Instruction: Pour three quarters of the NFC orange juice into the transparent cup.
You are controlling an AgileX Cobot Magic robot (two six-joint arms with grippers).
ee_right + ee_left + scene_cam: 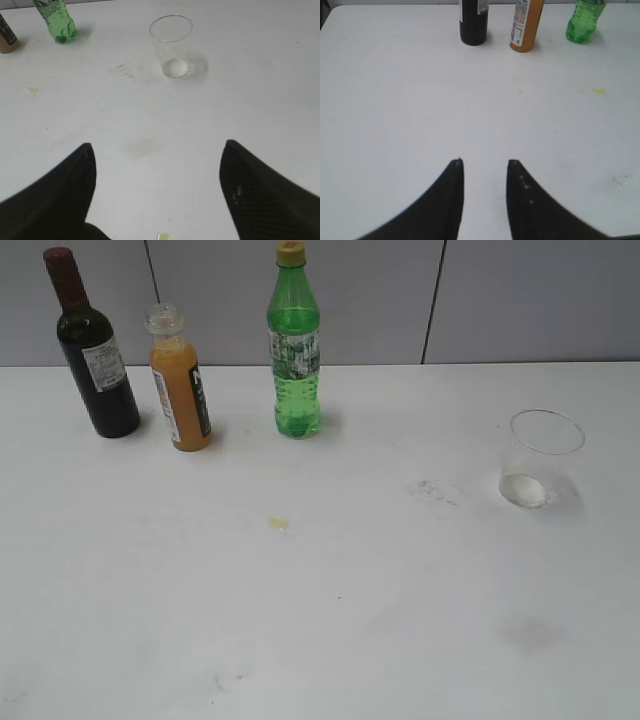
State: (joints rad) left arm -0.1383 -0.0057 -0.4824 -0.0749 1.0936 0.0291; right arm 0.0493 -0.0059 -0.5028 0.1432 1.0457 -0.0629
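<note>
The NFC orange juice (180, 390) stands upright and uncapped at the back left of the white table, full of orange liquid; its lower part shows in the left wrist view (525, 27). The transparent cup (540, 460) stands empty at the right, also in the right wrist view (172, 47). My left gripper (485, 162) is open and empty, well in front of the bottles. My right gripper (157, 145) is wide open and empty, in front of the cup. Neither gripper shows in the exterior view.
A dark wine bottle (95, 355) stands left of the juice, a green bottle (296, 350) right of it. Small yellow drops lie on the table (279, 524), one near my right gripper (162, 236). A grey wall backs the table.
</note>
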